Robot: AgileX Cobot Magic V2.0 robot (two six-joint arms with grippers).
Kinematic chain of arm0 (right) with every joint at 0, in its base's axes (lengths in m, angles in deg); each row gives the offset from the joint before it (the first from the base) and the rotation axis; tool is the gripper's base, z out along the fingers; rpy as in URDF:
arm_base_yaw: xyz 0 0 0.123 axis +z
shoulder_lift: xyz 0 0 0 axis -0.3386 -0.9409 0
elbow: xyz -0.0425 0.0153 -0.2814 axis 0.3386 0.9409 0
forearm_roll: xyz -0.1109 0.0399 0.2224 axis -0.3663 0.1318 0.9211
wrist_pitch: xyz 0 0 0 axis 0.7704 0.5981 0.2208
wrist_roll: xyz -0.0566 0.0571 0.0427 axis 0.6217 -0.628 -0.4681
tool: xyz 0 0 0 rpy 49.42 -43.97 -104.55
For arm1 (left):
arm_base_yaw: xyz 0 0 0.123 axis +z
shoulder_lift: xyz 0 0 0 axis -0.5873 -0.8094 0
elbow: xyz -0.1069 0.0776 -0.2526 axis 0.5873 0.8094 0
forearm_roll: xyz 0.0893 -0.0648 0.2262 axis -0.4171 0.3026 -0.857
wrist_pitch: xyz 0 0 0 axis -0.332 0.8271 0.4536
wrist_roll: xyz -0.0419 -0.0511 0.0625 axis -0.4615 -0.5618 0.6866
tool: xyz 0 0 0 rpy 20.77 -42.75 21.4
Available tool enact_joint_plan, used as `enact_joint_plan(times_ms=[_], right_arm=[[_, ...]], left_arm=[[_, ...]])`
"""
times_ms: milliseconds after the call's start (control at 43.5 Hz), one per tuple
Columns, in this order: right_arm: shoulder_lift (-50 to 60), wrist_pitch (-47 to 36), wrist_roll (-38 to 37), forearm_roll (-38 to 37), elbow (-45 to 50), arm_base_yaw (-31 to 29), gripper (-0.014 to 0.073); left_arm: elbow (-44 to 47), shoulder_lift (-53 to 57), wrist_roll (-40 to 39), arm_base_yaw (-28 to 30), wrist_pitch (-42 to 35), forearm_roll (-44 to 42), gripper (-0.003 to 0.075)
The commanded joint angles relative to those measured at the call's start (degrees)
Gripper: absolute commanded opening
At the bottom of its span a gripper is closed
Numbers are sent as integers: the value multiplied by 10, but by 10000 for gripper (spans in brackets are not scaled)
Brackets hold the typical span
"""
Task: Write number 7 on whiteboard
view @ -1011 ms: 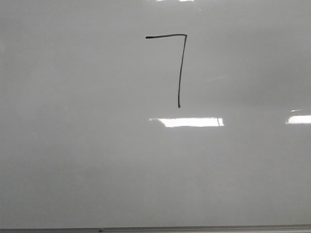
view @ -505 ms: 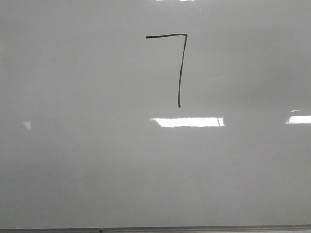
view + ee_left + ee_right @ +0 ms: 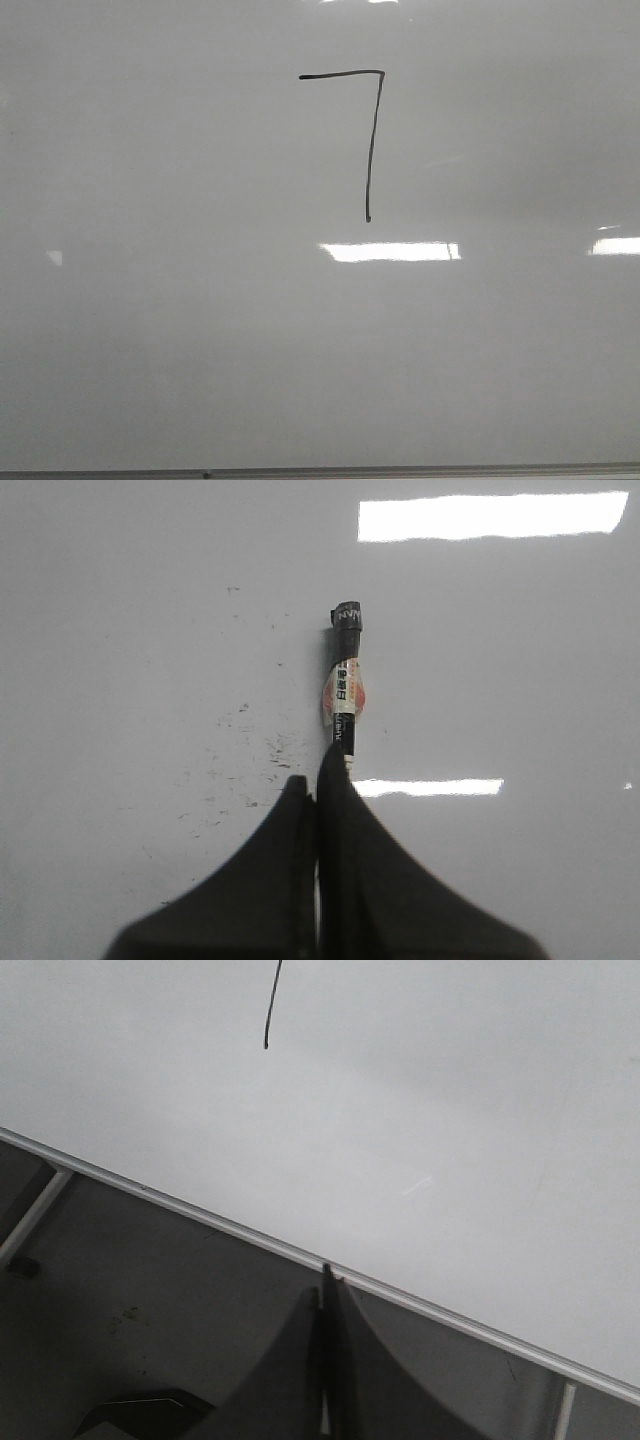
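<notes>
The number 7 [image 3: 372,140] stands in thin black line on the whiteboard [image 3: 180,330], a short top stroke joined to a long downstroke. Neither gripper shows in the front view. In the left wrist view my left gripper [image 3: 318,775] is shut with nothing in it, and a black marker [image 3: 345,695] with a white and orange label rests past the fingertips on the whiteboard [image 3: 520,660]. In the right wrist view my right gripper [image 3: 326,1285] is shut with nothing in it, at the board's grey frame [image 3: 200,1213]. The lower end of the 7 [image 3: 270,1010] shows beyond it.
Bright glare patches [image 3: 390,251] lie on the board below the 7. Faint dark scuff marks [image 3: 250,750] speckle the board beside the left fingers. Outside the frame is a dark grey surface [image 3: 150,1290] with a dark object [image 3: 140,1415] on it.
The 7 is the same in all three front frames. Only the glare patches have shifted slightly, and a small one has appeared at the left.
</notes>
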Motion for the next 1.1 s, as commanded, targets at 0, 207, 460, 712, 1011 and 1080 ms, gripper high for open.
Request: enact_joint_plan(times_ms=[0, 207, 460, 712, 1011, 1080], right_arm=[[-1, -36, 1, 3, -14, -3, -68], [-1, -36, 1, 3, -14, -3, -68], [-1, -36, 1, 3, -14, -3, -68], [-1, -36, 1, 3, -14, -3, -68], [-1, -36, 1, 3, -14, -3, -68], [-1, -36, 1, 3, -14, -3, -68]], left_arm=[[7, 7, -5, 6, -48, 5, -21], [7, 7, -5, 20, -48, 5, -20], [7, 7, -5, 27, -48, 5, -21], [7, 7, -5, 27, -48, 5, -20], [7, 7, -5, 27, -48, 5, -21], [7, 7, -5, 27, -48, 5, -20]])
